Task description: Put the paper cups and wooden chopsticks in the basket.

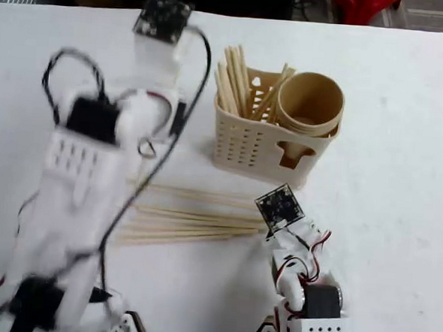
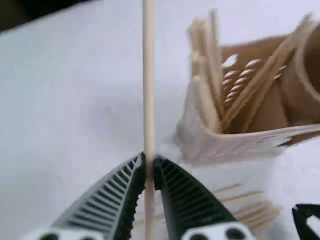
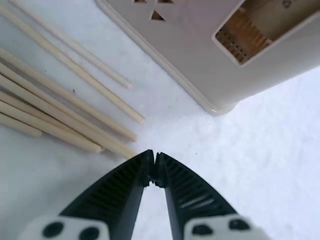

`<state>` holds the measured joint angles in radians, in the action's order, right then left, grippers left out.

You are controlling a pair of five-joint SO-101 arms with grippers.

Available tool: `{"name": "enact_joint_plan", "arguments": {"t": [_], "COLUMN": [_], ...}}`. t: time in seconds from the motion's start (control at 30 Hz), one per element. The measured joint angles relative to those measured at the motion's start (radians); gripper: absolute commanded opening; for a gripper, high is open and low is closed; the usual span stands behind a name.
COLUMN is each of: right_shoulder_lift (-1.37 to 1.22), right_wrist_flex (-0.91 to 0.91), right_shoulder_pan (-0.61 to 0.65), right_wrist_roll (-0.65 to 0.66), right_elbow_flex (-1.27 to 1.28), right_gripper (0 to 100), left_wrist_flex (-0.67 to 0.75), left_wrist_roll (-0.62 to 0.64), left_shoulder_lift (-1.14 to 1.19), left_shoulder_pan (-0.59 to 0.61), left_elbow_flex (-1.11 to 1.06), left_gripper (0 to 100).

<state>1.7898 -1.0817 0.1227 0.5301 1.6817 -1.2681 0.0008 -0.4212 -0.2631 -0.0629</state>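
A robotics lab or workshop, with a bench set up for small robot arms.

Around the cream basket [image 1: 245, 149] there is a plain white bench [image 1: 405, 109]. The left arm [image 1: 77, 187] stands beside the basket and the right arm [image 1: 304, 291] on its near side. Both are small, white and hobby-built, with bare circuit-board cameras [image 1: 280, 207] and loose black cables [image 1: 206, 67]. Wooden chopsticks [image 1: 195, 225] lie on the bench just in front of the basket. Behind the basket the room is dark, with something red [image 1: 363, 3] at the edge.
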Motion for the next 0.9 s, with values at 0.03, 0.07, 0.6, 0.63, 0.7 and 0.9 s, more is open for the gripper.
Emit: {"name": "enact_joint_plan", "arguments": {"t": [0.03, 0.07, 0.6, 0.63, 0.7, 0.9], "right_shoulder_lift": [0.0, 0.0, 0.0, 0.0, 0.0, 0.0], "right_wrist_flex": [0.0, 0.0, 0.0, 0.0, 0.0, 0.0], "right_shoulder_pan": [0.0, 0.0, -0.002, -0.002, 0.0, 0.0], "right_wrist_roll": [0.0, 0.0, 0.0, 0.0, 0.0, 0.0], "right_elbow_flex": [0.0, 0.0, 0.0, 0.0, 0.0, 0.0], "right_gripper": [1.8, 1.8, 1.8, 1.8, 1.8, 1.8], "left_wrist_flex": [0.068, 0.127, 0.77, 0.781, 0.796, 0.862], "left_wrist_roll": [0.0, 0.0, -0.339, -0.345, -0.348, -0.272], "left_shoulder_lift": [-0.054, -0.097, 0.21, 0.249, 0.311, 0.416], "left_shoulder_pan": [-0.034, -0.061, -0.342, -0.339, -0.327, -0.219], "left_elbow_flex": [-0.046, -0.074, 0.049, 0.063, 0.092, 0.112], "left_gripper": [2, 2, 2, 2, 3, 3]}}
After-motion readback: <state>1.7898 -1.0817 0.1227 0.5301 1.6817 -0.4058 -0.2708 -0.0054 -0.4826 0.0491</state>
